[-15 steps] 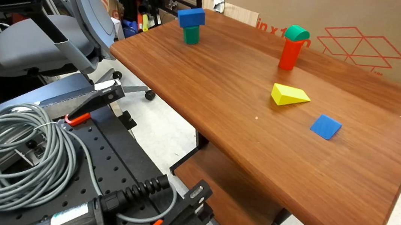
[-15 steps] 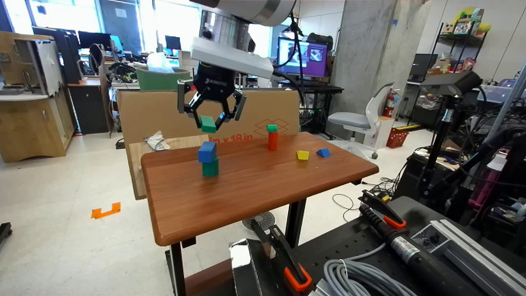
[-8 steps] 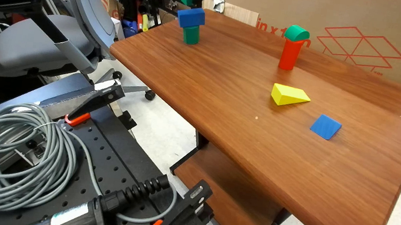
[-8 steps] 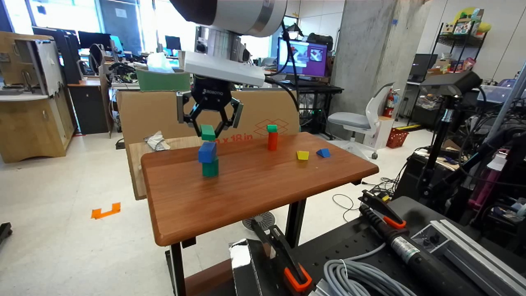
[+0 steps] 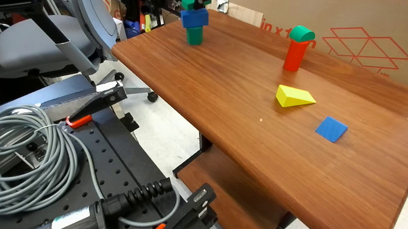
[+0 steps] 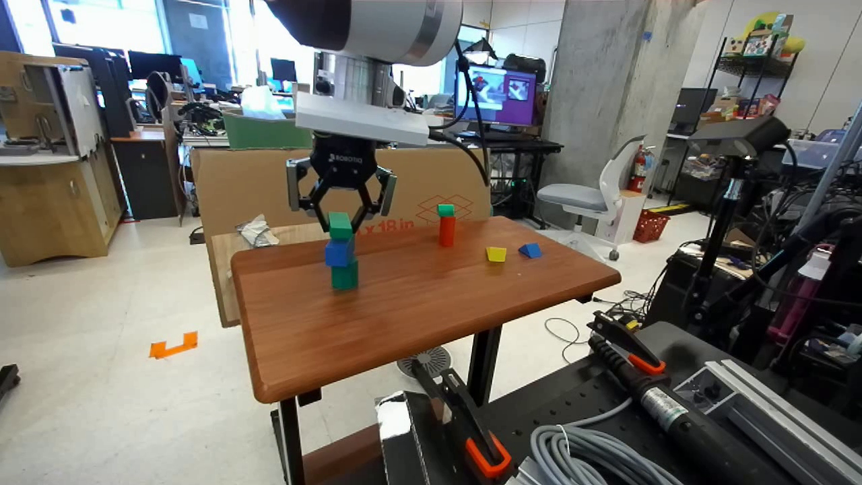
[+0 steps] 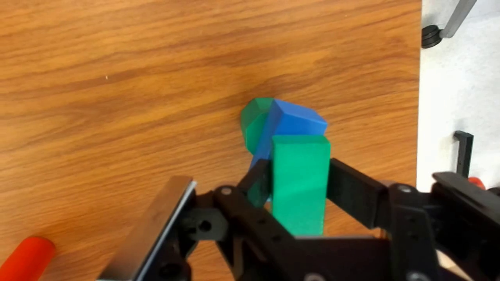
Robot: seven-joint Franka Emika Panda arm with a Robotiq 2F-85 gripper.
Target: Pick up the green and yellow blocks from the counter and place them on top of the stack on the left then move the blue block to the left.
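My gripper (image 7: 300, 179) is shut on a green rectangular block (image 7: 300, 187), with a finger on each side of it. In both exterior views the held block (image 6: 340, 225) is right over the blue block (image 6: 339, 253) of the left stack; I cannot tell whether they touch. That blue block lies on a lower green block (image 6: 345, 276). In the wrist view the held block hides part of the blue block (image 7: 299, 123). A yellow wedge (image 5: 292, 97) and a separate blue triangular block (image 5: 331, 129) lie on the table, out of the wrist view.
A red cylinder (image 5: 296, 56) with a green half-round block (image 5: 301, 33) on top stands near the table's cardboard side. The table (image 5: 230, 86) ends close to the left stack. A cardboard sheet (image 6: 236, 182) stands behind the table. An office chair (image 5: 43, 42) is beside it.
My gripper has moved down with the green block, from well above the left stack to right over its blue block. The other blocks have not moved.
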